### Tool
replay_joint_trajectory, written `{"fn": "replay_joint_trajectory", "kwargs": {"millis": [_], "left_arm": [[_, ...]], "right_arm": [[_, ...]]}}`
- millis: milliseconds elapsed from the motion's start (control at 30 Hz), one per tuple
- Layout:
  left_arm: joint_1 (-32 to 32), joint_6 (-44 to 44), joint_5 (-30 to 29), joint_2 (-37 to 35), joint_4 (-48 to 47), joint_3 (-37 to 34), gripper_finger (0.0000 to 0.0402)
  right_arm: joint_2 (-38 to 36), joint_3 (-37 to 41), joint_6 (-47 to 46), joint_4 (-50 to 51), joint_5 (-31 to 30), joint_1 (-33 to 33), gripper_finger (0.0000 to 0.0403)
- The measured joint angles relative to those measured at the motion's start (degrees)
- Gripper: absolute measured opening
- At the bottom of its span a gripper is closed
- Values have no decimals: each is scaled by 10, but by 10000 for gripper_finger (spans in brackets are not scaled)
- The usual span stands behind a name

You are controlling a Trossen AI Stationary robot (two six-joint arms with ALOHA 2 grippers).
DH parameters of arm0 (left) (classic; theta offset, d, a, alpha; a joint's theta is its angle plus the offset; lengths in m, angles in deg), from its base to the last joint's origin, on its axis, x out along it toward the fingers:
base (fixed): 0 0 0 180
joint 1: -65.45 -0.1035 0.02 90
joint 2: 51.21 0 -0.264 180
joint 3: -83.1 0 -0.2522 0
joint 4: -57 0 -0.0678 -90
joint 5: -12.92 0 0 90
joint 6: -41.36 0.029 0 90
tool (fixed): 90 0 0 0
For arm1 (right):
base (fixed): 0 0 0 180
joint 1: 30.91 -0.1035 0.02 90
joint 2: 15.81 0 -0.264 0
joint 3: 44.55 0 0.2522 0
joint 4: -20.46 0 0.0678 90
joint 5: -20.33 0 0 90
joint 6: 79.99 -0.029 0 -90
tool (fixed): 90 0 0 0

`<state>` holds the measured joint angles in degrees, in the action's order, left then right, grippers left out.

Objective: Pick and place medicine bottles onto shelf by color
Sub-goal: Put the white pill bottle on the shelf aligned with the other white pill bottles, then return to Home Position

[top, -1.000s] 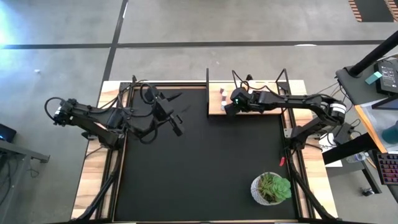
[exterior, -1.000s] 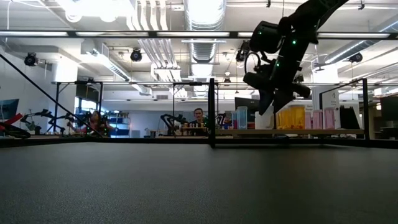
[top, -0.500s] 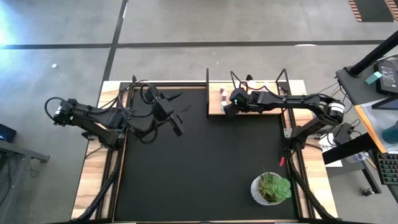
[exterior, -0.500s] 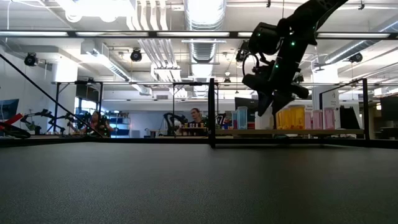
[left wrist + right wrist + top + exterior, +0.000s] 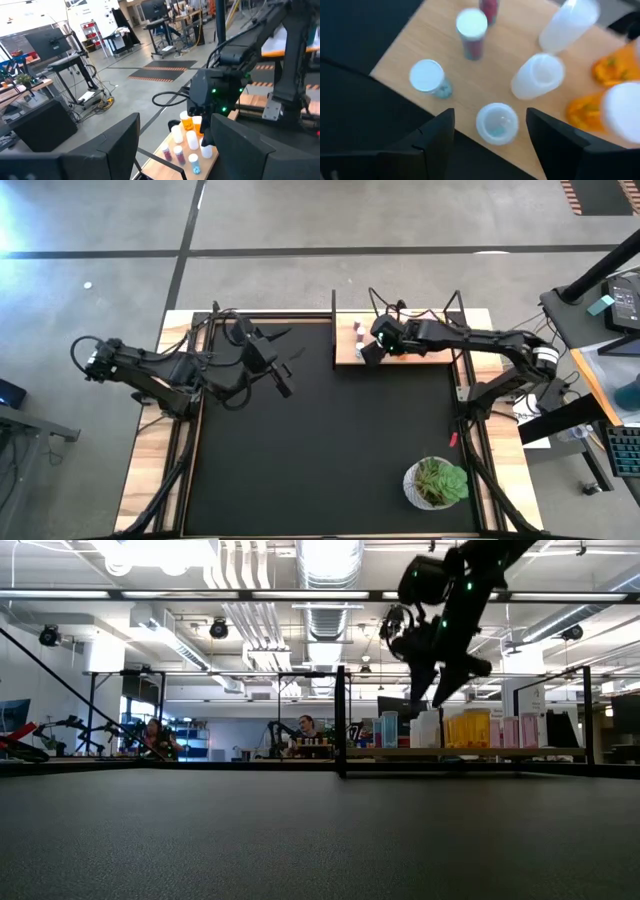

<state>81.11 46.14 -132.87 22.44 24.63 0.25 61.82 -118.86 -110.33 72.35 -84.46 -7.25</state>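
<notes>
The shelf (image 5: 485, 75) is a light-wood board at the far side of the black mat (image 5: 320, 440). Several medicine bottles stand upright on it: red ones (image 5: 471, 30), a white-capped bluish one (image 5: 427, 77), white ones (image 5: 537, 75) and orange ones (image 5: 610, 70). My right gripper (image 5: 490, 150) hangs open above the shelf's near left corner (image 5: 345, 358), pointing steeply down. A clear bottle (image 5: 496, 122) stands below and between its fingers, apart from both. My left gripper (image 5: 283, 385) waits open and level above the mat's far left part.
Thin black posts (image 5: 341, 720) rise at the shelf's ends. A green potted plant (image 5: 436, 482) sits at the mat's near right corner. Bare mat lies between the two arms and toward the near edge. People and workbenches show in the room beyond the table.
My right gripper has opened and risen straight up from the shelf. The clear bottle it stood around stays upright on the board, now clear of the fingers.
</notes>
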Motion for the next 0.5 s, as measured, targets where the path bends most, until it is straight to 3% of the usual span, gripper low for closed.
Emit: {"fn": "replay_joint_trajectory", "kwargs": {"millis": [167,333,500], "left_arm": [[2,0,0,-40,-17,1,228],[3,-6,22,-103,-114,0,228],[2,-50,156,-175,-216,0,228]], "right_arm": [[-35,-68,61,86,1,-9,237],[-99,-88,119,90,-1,-30,231],[-188,-55,139,36,-3,-52,230]]}}
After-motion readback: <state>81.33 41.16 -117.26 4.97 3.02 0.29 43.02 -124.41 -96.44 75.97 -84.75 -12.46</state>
